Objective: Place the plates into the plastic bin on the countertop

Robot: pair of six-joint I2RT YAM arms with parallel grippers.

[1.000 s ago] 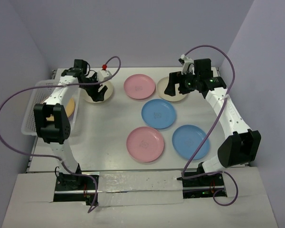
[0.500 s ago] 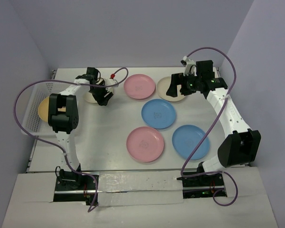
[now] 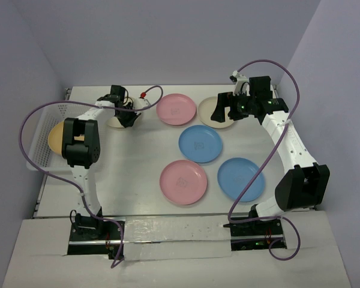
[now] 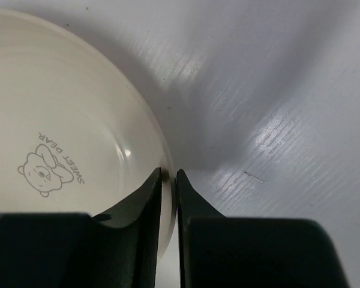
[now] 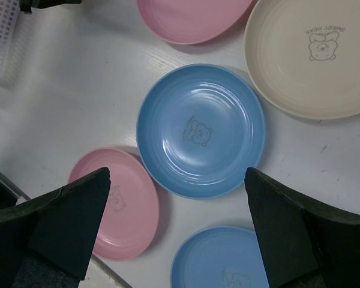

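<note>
Left wrist: plate [image 4: 66,114] edge inside claw [image 4: 168,175]

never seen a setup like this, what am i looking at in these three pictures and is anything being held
These are two robot arms bolted to a white countertop, each ending in a two-finger gripper. The wide picture comes from a fixed camera overhead; the other two from cameras on the wrists. The left gripper pinches the rim of a cream plate. The right gripper is open, over a second cream plate. Two pink plates and two blue plates lie loose. A plastic bin at left holds a yellow-orange plate.
</note>
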